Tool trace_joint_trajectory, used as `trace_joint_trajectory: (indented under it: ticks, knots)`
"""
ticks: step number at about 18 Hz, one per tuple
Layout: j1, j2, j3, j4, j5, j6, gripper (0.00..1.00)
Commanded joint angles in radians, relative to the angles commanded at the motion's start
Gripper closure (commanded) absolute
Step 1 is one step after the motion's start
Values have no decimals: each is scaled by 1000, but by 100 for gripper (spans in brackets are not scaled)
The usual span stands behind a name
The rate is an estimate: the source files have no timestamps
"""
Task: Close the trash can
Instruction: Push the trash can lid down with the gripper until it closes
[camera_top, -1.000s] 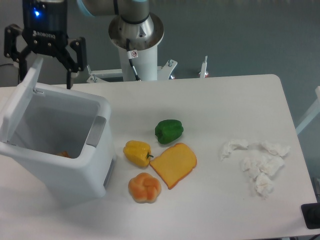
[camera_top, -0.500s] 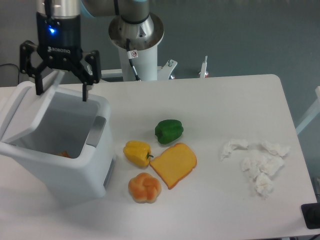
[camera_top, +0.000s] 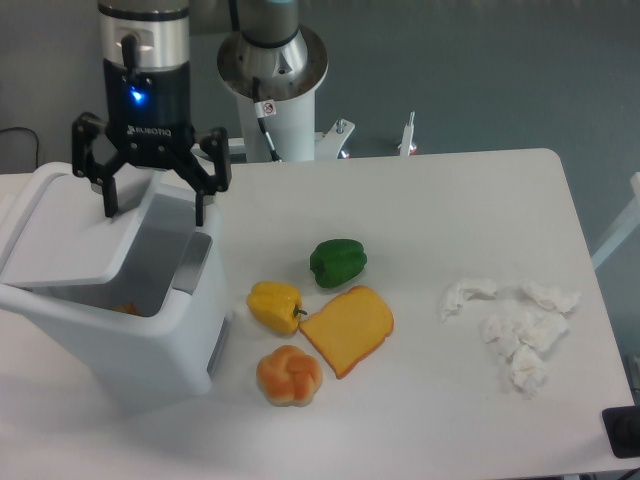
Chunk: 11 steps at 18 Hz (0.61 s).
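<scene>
Camera: end effector (camera_top: 154, 212) wide open over half-lowered lid (camera_top: 75, 235)

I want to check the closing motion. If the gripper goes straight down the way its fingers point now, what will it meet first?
Most likely the trash can's lid, half lowered under the open gripper. Depth is unclear, so the right finger may instead reach the open bin.

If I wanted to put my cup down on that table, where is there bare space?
Free: the strip between the toast slice and the crumpled tissues, and the far right stretch behind the green pepper. Crowded: the left, where the trash can sits under the open claw, beside the yellow pepper and bun.
</scene>
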Motion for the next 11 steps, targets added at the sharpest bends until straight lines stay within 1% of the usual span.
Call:
trace_joint_trajectory:
  ticks: [3, 11]
  knots:
    - [12, -12, -3, 12, 0, 2, 0]
    - [24, -37, -11, 14, 5, 18, 0]
